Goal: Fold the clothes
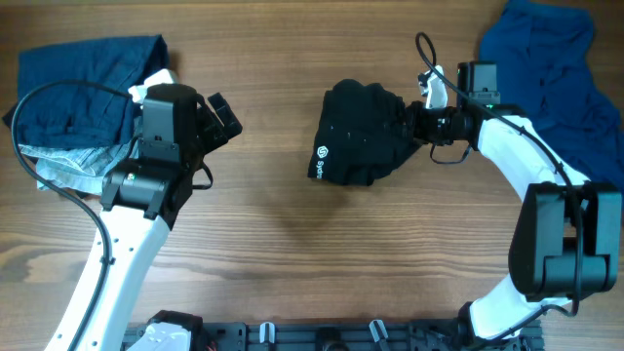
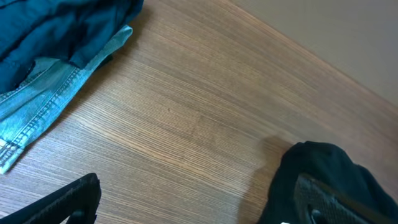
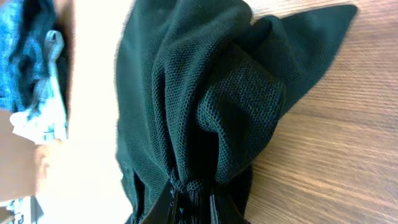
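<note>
The black garment [image 1: 359, 135] lies bunched at the middle of the table, its small white round logo and lettering at its left edge. My right gripper [image 1: 413, 121] is shut on the garment's right edge; in the right wrist view the mesh fabric [image 3: 211, 106] is pinched between the fingers [image 3: 193, 199]. My left gripper [image 1: 222, 115] is open and empty, left of the garment and apart from it. In the left wrist view its two fingers [image 2: 199, 199] frame bare wood, and the garment [image 2: 317, 168] shows at the lower right.
A dark blue garment [image 1: 83, 83] lies over light denim [image 1: 68, 161] at the back left; both show in the left wrist view [image 2: 56, 31]. Another blue garment [image 1: 556, 78] lies at the back right. A rail runs along the front edge [image 1: 322, 336].
</note>
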Motion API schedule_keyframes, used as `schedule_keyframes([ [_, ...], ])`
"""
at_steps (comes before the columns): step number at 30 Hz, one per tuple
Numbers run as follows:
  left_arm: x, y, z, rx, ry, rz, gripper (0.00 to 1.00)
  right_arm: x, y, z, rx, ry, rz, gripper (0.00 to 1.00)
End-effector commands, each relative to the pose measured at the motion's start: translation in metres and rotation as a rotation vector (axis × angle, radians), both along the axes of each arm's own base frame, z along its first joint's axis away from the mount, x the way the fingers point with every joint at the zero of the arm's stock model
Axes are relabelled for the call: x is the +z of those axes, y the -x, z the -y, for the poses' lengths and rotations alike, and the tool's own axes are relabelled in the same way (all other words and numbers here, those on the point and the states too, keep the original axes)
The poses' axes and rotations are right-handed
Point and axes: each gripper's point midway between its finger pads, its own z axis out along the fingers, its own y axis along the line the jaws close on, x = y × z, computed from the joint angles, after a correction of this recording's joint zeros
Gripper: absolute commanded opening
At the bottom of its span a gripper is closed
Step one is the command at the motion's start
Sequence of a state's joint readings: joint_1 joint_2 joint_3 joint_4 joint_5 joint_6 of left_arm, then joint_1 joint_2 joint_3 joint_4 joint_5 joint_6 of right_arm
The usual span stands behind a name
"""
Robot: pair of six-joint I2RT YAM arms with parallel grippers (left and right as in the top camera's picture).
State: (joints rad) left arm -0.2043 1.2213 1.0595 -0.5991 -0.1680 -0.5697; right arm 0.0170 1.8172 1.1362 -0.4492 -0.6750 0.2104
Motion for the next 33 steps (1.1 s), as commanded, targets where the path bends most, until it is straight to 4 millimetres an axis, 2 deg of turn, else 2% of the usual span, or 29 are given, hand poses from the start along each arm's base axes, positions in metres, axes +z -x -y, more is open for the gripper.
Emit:
schedule_keyframes([
  [1, 0.001, -0.002, -0.005, 0.008, -0.022, 0.004, 1.0, 0.012, -0.009, 0.008, -0.035, 0.047, 0.036, 0.04],
  [3, 0.001, -0.002, -0.005, 0.008, -0.022, 0.004, 1.0, 0.018, -0.012, 0.006, -0.036, 0.027, 0.047, 0.04],
  [6, 0.001, -0.002, -0.005, 0.008, -0.022, 0.004, 1.0, 0.046, -0.018, 0.005, -0.035, 0.019, 0.101, 0.04],
  [12, 0.001, -0.002, -0.005, 0.008, -0.022, 0.004, 1.0, 0.131, -0.044, 0.034, -0.274, 0.02, 0.26, 0.04],
  [14, 0.0, -0.002, -0.005, 0.008, -0.023, 0.003, 1.0, 0.152, -0.052, 0.043, -0.332, 0.008, 0.304, 0.04],
  [17, 0.0, -0.002, -0.005, 0.008, -0.022, 0.003, 1.0, 0.172, -0.063, 0.056, -0.4, -0.035, 0.344, 0.04],
  [21, -0.001, -0.001, -0.005, 0.008, -0.024, -0.004, 1.0, 0.191, -0.075, 0.09, -0.521, -0.125, 0.367, 0.04],
  [24, -0.002, 0.0, -0.005, 0.008, -0.025, -0.008, 1.0, 0.204, -0.076, 0.112, -0.543, -0.196, 0.39, 0.04],
  [29, -0.002, 0.0, -0.005, 0.008, -0.025, -0.008, 1.0, 0.203, -0.074, 0.129, -0.572, -0.199, 0.385, 0.04],
  [33, -0.002, 0.0, -0.005, 0.008, -0.025, -0.008, 1.0, 0.197, -0.071, 0.126, -0.575, -0.201, 0.35, 0.04],
])
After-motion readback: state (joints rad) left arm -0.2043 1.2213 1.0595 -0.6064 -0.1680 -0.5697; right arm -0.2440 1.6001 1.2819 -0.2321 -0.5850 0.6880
